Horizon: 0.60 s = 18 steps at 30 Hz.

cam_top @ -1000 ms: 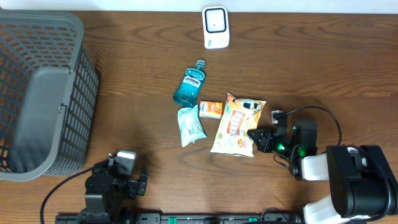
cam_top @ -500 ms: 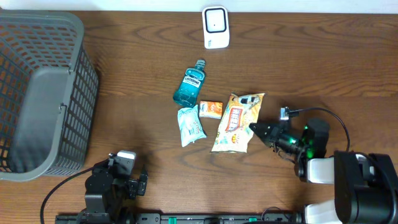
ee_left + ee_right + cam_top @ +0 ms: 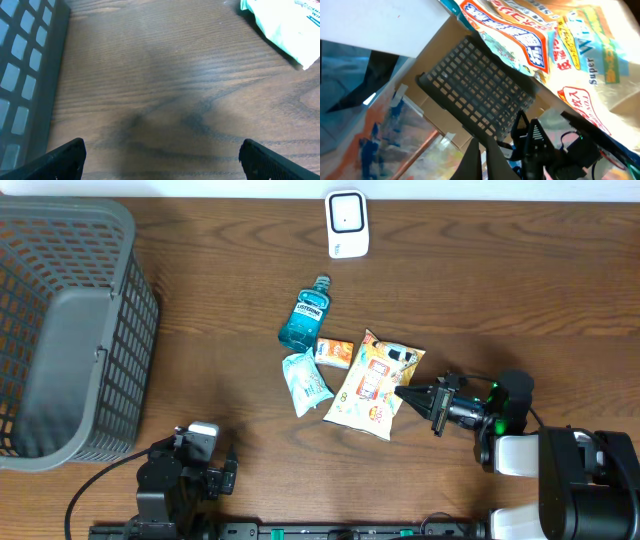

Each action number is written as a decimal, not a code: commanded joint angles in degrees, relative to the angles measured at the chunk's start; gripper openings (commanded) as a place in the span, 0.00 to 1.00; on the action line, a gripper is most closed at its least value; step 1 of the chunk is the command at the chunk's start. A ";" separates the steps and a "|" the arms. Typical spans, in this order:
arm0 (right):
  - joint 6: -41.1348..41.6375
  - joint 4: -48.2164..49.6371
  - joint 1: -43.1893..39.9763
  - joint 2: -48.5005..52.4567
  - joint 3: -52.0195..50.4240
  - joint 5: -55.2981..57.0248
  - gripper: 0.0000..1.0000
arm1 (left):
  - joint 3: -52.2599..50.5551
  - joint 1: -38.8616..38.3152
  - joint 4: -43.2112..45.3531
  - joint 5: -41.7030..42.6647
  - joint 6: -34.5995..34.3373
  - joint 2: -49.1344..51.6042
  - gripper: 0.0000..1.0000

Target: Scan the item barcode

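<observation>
The snack bag (image 3: 365, 385), orange and white, lies askew in the middle of the table. My right gripper (image 3: 402, 392) is shut, its tip raised above the bag's right edge. In the right wrist view the bag (image 3: 560, 45) fills the top, and the shut gripper (image 3: 483, 146) shows nothing between its fingers. The white scanner (image 3: 347, 223) stands at the far edge. My left gripper (image 3: 162, 160) is wide open over bare wood near the front left, its arm (image 3: 185, 475) low in the overhead view.
A blue mouthwash bottle (image 3: 305, 320), a small orange box (image 3: 337, 353) and a pale wipes pack (image 3: 305, 383) lie just left of the bag. The wipes pack (image 3: 280, 25) also shows ahead of my left gripper. A grey basket (image 3: 60, 330) fills the left side.
The snack bag has tilted and shifted left and down, now touching the wipes pack. My right gripper rose and turned at the bag's right edge. The left arm stayed still.
</observation>
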 commanded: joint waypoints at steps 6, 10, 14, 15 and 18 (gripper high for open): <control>-30.75 12.17 1.81 -0.52 0.09 0.13 0.46 | -0.24 0.20 -2.47 0.57 -0.28 -0.15 0.98; -22.21 36.17 5.20 -0.74 2.49 -2.01 0.89 | -0.24 0.17 -2.47 0.57 -0.28 -0.15 0.98; -20.76 36.81 8.85 -3.50 9.22 -6.16 0.92 | -0.24 0.20 -2.47 0.57 -0.28 -0.15 0.98; -20.83 36.74 10.10 -4.37 10.97 -6.54 0.92 | -0.24 0.17 -2.47 0.57 -0.28 -0.15 0.98; -21.70 36.72 13.31 -6.56 15.47 -6.36 0.99 | -0.24 0.17 -2.47 0.57 -0.28 -0.15 0.98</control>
